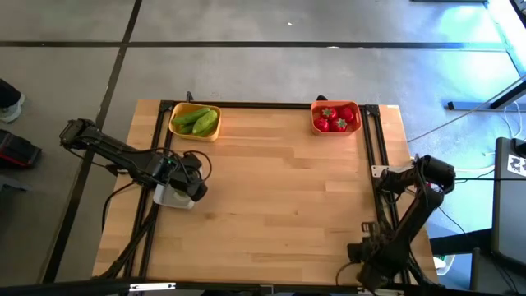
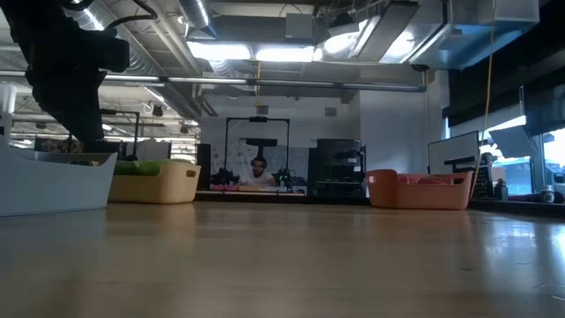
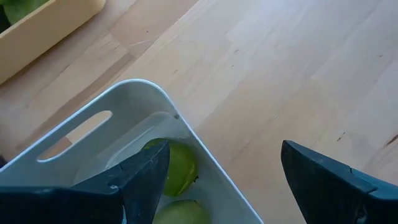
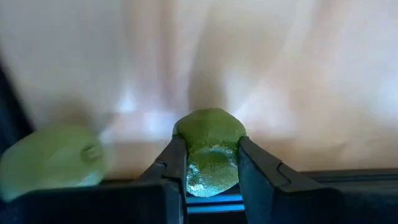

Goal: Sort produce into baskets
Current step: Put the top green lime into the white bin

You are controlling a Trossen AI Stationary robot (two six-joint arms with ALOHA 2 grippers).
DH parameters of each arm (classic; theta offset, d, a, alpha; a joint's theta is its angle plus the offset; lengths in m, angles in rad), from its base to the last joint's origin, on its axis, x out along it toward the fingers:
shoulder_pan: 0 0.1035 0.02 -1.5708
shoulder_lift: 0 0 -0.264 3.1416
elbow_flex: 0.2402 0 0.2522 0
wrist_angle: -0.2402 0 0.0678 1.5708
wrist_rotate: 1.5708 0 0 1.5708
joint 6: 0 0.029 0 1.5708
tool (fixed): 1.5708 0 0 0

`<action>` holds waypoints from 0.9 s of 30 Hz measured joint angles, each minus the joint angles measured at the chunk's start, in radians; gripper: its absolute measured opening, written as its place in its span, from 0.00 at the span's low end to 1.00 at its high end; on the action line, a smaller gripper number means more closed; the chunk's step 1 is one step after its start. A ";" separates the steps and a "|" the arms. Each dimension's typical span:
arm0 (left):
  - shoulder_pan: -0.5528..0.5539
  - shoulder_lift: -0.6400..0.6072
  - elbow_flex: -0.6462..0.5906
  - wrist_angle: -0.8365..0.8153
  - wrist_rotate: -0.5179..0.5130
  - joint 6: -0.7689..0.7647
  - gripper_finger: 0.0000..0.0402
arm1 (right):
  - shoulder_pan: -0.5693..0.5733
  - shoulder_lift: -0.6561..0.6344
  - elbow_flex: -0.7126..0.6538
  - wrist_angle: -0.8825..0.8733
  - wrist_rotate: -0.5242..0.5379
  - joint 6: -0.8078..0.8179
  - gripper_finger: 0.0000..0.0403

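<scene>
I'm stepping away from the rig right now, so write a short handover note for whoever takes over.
Left gripper: open, above the white bin, which holds two round green pieces.
Right gripper: closed on a round green piece at the table's right edge; another green piece lies beside it.
Done: cucumbers in the yellow bin, red pieces in the orange bin.
Left: carry these two green pieces to the white bin.
</scene>
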 joint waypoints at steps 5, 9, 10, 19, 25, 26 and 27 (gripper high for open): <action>0.000 0.000 0.000 0.061 0.000 0.056 0.75 | -0.086 -0.062 0.000 -0.104 0.123 -0.084 0.21; 0.000 -0.002 0.000 0.153 0.000 0.117 0.75 | -0.164 -0.140 0.000 -0.169 0.279 -0.129 0.21; 0.000 -0.002 0.000 0.181 0.000 0.136 0.75 | -0.186 -0.161 0.000 -0.176 0.319 -0.136 0.21; 0.000 -0.001 -0.001 0.498 -0.001 0.350 0.75 | -0.359 -0.322 0.000 -0.136 0.703 -0.271 0.21; 0.000 0.000 -0.004 0.666 -0.009 0.475 0.75 | -0.452 -0.354 0.000 -0.004 0.880 -0.464 0.21; 0.000 0.000 -0.004 0.690 -0.017 0.495 0.75 | -0.468 -0.354 0.000 0.025 0.896 -0.507 0.21; 0.000 0.000 -0.004 0.714 -0.024 0.512 0.75 | -0.485 -0.354 0.000 0.057 0.910 -0.553 0.21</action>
